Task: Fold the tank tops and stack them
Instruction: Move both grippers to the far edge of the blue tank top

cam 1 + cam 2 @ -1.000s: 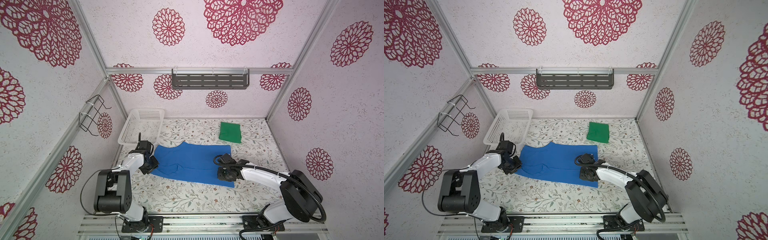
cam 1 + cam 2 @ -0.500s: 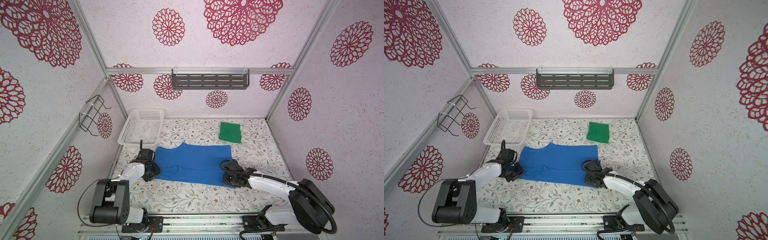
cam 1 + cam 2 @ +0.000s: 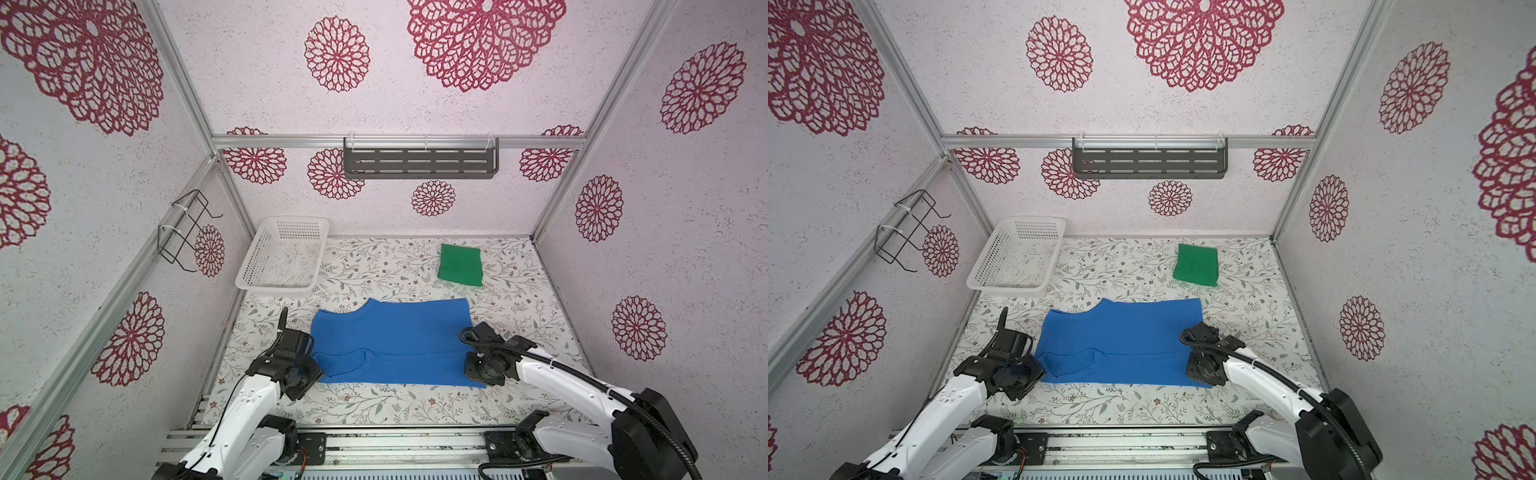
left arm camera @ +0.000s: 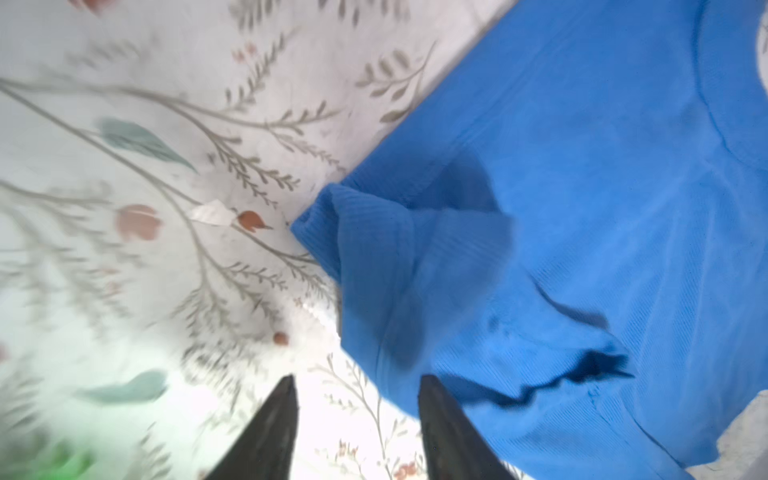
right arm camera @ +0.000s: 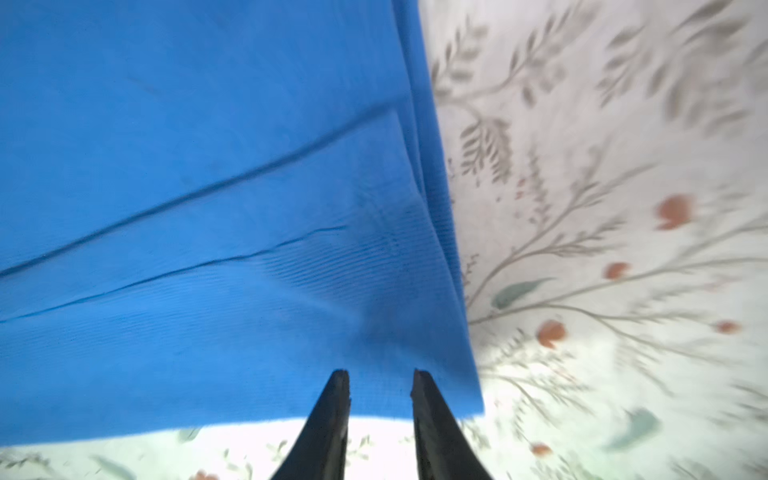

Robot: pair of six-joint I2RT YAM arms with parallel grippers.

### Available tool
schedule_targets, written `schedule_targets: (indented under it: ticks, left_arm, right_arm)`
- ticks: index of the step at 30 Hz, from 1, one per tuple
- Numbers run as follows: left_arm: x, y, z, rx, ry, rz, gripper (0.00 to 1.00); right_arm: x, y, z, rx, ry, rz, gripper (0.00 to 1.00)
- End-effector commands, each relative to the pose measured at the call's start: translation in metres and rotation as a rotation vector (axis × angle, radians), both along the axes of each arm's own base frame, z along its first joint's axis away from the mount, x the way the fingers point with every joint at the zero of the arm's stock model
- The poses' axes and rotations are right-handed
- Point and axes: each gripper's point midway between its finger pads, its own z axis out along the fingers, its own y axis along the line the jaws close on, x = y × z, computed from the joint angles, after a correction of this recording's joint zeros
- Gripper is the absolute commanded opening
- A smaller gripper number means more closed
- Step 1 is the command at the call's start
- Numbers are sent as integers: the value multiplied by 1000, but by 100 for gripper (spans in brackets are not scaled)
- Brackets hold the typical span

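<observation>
Blue tank top [image 3: 395, 340] lies half-folded on the table [image 3: 374, 403], lower centre; green tank top [image 3: 460, 266] sits folded, upper right. Left fingers [image 4: 274, 424] and right fingers [image 5: 328, 415] released at its ends. Likely next: regrasp and fold crosswise.

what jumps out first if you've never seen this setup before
The large royal blue fabric tank top catches the eye first: it lies partly folded across the middle of the floral-print table, with the left tool and right tool at its two ends, both open. Next come the small folded bright green fabric tank top at the back right and the white perforated plastic basket at the back left.
</observation>
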Motion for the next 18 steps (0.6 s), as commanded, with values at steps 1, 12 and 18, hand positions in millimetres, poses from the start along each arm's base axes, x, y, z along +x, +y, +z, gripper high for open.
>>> schedule_targets:
  ticks: [1, 12, 18]
  left_arm:
    - [22, 8, 26, 101, 1, -75, 58]
    - [173, -67, 106, 119, -226, -535, 56]
    - [233, -110, 93, 67, -264, -698, 56]
  right_arm:
    - [19, -11, 39, -88, -92, 52, 39]
    - [117, -11, 76, -21, -269, 203, 41]
    - [168, -28, 65, 43, -289, 232, 40]
